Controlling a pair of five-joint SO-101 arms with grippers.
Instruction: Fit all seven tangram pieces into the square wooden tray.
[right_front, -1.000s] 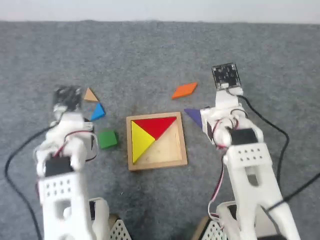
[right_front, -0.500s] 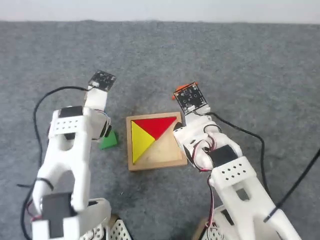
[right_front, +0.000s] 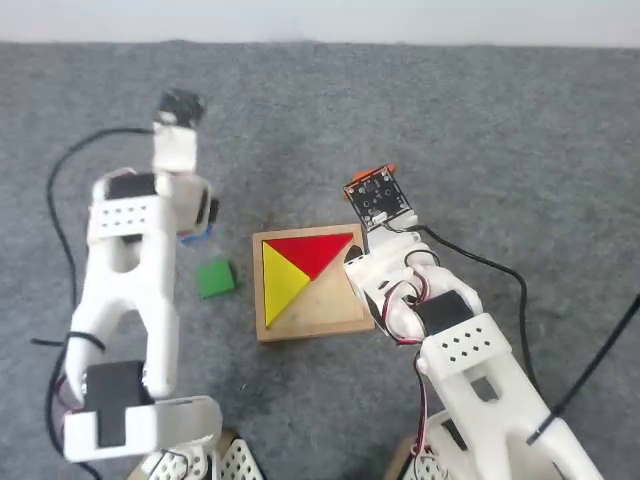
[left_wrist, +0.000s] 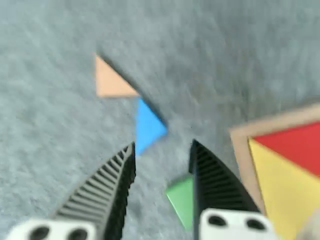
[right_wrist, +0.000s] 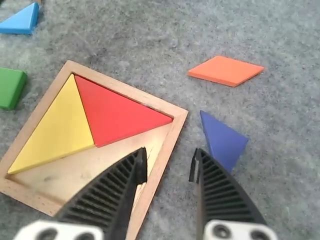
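Mostly hidden: orange parallelogram (right_front: 386, 169) behind right arm (right_front: 445, 325); blue triangle (right_front: 197, 238) under left arm (right_front: 130, 270).

Over the last second the left arm (right_front: 140, 230) has unfolded from its crouch to the left of the wooden tray (right_front: 312, 322) and stretched out away from its base, so its wrist now sits well beyond the tray's far left corner. In the last half second it pulled farther from the tray, uncovering the green square (right_front: 215, 278). In the high view it now hides the tan triangle (left_wrist: 112, 80) and most of the blue triangle (right_front: 197, 237). The right arm (right_front: 410, 285) swung in from well right of the tray to its right rim, bringing the right claw (right_wrist: 168, 152) over that rim. There it covers the purple triangle (right_wrist: 222, 140) and most of the orange parallelogram (right_front: 385, 169).
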